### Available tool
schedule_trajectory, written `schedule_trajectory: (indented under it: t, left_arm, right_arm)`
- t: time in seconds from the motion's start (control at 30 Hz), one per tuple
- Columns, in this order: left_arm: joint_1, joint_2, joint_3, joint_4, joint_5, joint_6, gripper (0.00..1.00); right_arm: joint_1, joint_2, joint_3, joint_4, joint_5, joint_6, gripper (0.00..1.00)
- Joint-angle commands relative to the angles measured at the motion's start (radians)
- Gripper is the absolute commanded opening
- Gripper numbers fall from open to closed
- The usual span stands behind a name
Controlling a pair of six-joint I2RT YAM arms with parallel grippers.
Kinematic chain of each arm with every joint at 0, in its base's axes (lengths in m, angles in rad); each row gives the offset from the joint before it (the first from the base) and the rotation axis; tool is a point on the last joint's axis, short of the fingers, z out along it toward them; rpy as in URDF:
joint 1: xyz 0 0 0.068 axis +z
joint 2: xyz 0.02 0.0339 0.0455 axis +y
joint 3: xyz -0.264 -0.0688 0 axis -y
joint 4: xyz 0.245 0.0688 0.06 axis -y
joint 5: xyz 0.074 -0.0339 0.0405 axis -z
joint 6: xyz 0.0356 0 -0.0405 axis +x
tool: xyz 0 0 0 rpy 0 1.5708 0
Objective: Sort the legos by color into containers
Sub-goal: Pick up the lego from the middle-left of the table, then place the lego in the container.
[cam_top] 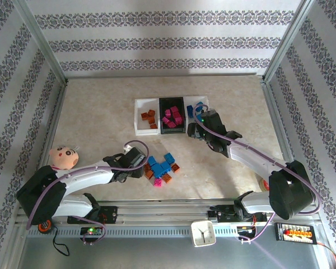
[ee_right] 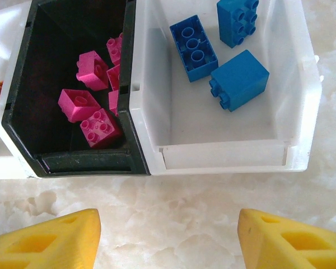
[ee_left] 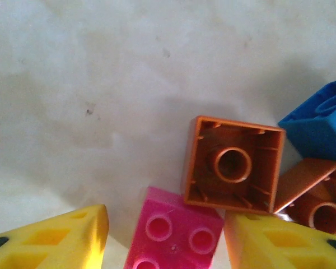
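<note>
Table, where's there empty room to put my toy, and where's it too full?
Roomy: the bare table between the left wall, the doll and the containers; also the strip behind the containers up to the back wall. Crowded: the legos piled by the left end effector, front middle.
</note>
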State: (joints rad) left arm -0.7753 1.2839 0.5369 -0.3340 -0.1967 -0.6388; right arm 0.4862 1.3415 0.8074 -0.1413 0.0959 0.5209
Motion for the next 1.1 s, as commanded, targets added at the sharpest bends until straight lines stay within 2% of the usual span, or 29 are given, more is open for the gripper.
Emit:
schedule_trajectory:
  t: [0.0,0.3,0.47,0.63,0.83,0.93,1.07]
  left_arm:
    - [-0.021,-0.014,0.023,0.003,-0.041,0.000,0.56]
    - [-0.021,0.071,0.024,-0.013,-0.023,-0.020,0.52]
    - [-0.021,0.085,0.012,0.005,-0.002,-0.030,0.38]
    - [-0.028,-0.014,0.048,-0.021,0.027,-0.019,0.31]
    - [-0.032,-0.079,0.207,-0.039,0.070,0.034,0.31]
    - [-0.032,0.008,0.349,-0.023,0.065,0.091,0.32]
    - [-0.012,0.209,0.573,0.017,0.057,0.182,0.32]
  right_arm:
    - [-0.008,-0.002,-0.016,0.023,0.005,0.012,0.66]
    - [-0.008,0.003,-0.025,0.026,0.001,0.011,0.66]
    - [-0.009,0.001,-0.031,0.026,0.005,0.011,0.66]
    - [-0.009,-0.012,-0.043,0.028,0.002,0.014,0.66]
    - [-0.001,-0.072,-0.099,0.038,0.001,0.037,0.66]
    - [0.011,-0.112,-0.141,0.039,0.004,0.050,0.66]
    - [0.026,-0.158,-0.195,0.032,0.002,0.060,0.66]
